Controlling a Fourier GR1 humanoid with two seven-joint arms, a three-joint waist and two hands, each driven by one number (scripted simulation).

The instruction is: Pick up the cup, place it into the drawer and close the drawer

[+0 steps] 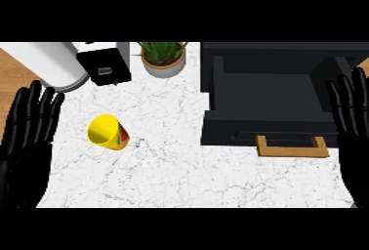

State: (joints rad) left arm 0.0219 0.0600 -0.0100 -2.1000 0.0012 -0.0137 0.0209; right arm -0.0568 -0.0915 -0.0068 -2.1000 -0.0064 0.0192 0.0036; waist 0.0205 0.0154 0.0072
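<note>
One yellow cup [108, 132] stands alone on the white marble table [187, 180], left of centre, its open mouth showing toward the view. Nothing touches it, so the pick-up has not begun. Its place favours the left hand [29, 122], which rests at the table's left edge near the cup, fingers straight and spread, holding nothing. The right hand [353, 112] shows at the right edge in the same posture, fingers straight and slightly apart, beside the one black drawer [245, 129]. That drawer is pulled out, its dark hollow open to the top, so the cup can probably go straight in. Its single wooden handle [292, 146] juts from the front toward the robot, where a push would likely close it. Along the far edge, well apart from the cup, stand three other things: one white cylinder [51, 63], one black appliance [104, 66] and one potted plant [164, 58]. None of them lies between cup and drawer.
</note>
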